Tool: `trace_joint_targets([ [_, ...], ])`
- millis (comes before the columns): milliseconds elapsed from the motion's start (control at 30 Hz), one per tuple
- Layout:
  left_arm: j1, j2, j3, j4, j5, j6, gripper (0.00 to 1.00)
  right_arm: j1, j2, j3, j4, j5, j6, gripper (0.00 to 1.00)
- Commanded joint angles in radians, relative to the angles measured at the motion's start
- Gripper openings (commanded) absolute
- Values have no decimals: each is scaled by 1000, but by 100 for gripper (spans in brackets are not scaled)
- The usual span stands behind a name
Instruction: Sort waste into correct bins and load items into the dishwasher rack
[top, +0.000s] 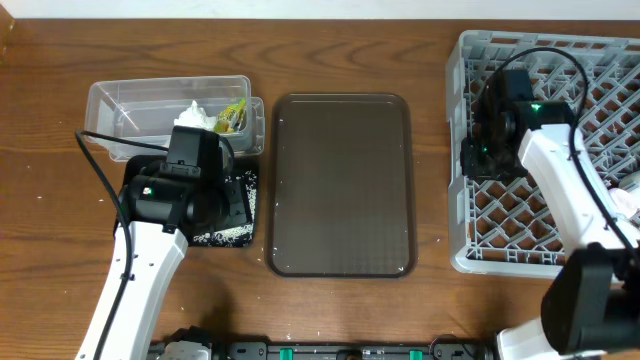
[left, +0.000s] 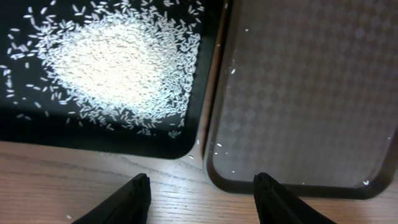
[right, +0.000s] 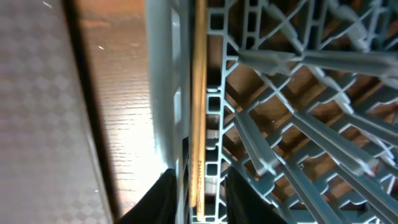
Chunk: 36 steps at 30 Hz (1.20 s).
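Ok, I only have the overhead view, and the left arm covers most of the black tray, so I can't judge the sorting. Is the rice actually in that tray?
Observer: Yes. The left wrist view shows the rice heaped inside the black tray.
Operator: Any of it on the brown tray?
Observer: A few stray grains lie on the brown tray, near the edge that faces the black one.
Operator: And the right tool, is it holding anything?
Observer: The right tool is open. Two chopsticks run between its fingers, along the rack wall, and the fingers stand clear of them.
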Motion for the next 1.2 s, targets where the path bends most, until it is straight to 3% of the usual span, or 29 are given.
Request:
trace_joint_targets([
  [0,-6,0,6,13,35,63,56,-36,-106,0,18,-72,35,51],
  [33,-14,0,15,19,35,80,56,-46,-127,0,35,-121,26,72],
  [67,-27,2,26,31,35,97,57,-54,-142,0,55,-180,-9,86],
  [233,-92,51,68,55,35,132,56,-66,-159,0,31,-333,-159,97],
  [467,-102,108,66,-161,3,132,56,-66,-182,-1,-100,-274,-119,99],
  [567,-103,69,38,-184,8,132,56,-66,-231,-14,-109,-261,-91,99],
  [667,-103,-20,-3,-154,7,152,56,-63,-321,-71,-66,-243,-83,99],
  [867,-103,-386,-154,0,-3,158,56,-61,-671,-351,123,-200,-83,99],
  [900,-103,-461,-183,26,-3,158,87,-61,-741,-405,154,-200,-83,99],
  [967,-103,-583,-230,72,-4,158,93,-61,-856,-489,204,-201,-83,99],
  [1167,-103,-816,-272,156,-3,157,93,-61,-1109,-624,209,-208,-84,99],
])
